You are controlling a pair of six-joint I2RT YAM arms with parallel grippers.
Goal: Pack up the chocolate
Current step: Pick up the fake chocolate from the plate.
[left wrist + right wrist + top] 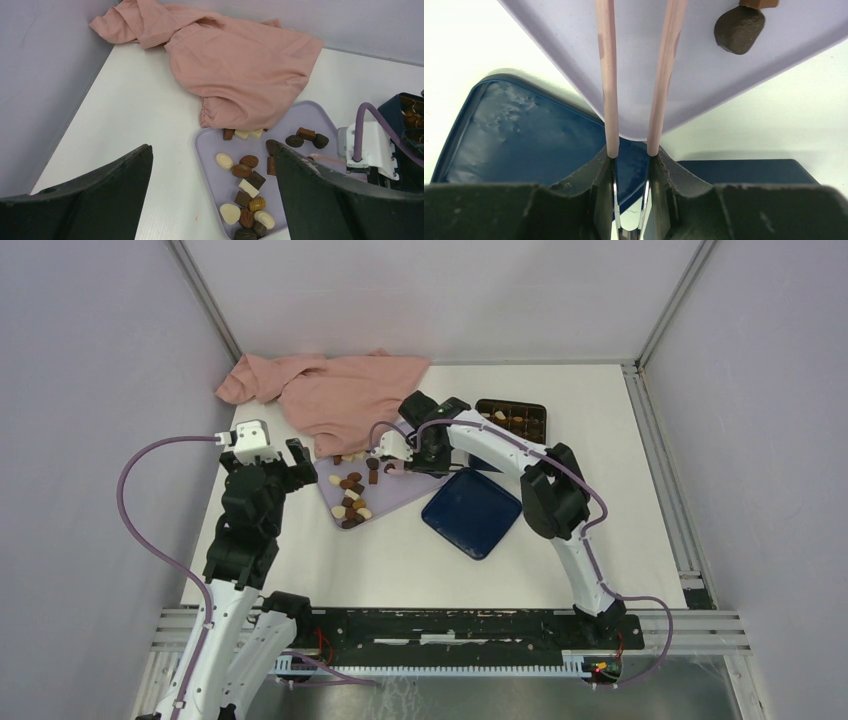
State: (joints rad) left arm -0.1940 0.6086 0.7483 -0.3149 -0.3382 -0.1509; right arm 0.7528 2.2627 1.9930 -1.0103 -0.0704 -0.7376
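Chocolate (350, 496) pieces, dark, brown and cream, lie scattered on the lilac tray (402, 492). In the left wrist view the chocolate (248, 184) lies between my spread fingers. My left gripper (210, 148) hovers open and empty over the tray's left edge (202, 150). My right gripper (631, 155) is shut on a pair of tweezers (607, 75) with pink arms that reach out over the tray (704, 65). The arms stand a little apart and their tips run out of view. A dark chocolate (739, 28) lies to their right.
A pink cloth (330, 390) lies bunched at the back left, overlapping the tray's far edge. The dark blue lid (472, 512) lies right of the tray. The box with its grid insert (512, 420) sits at the back right.
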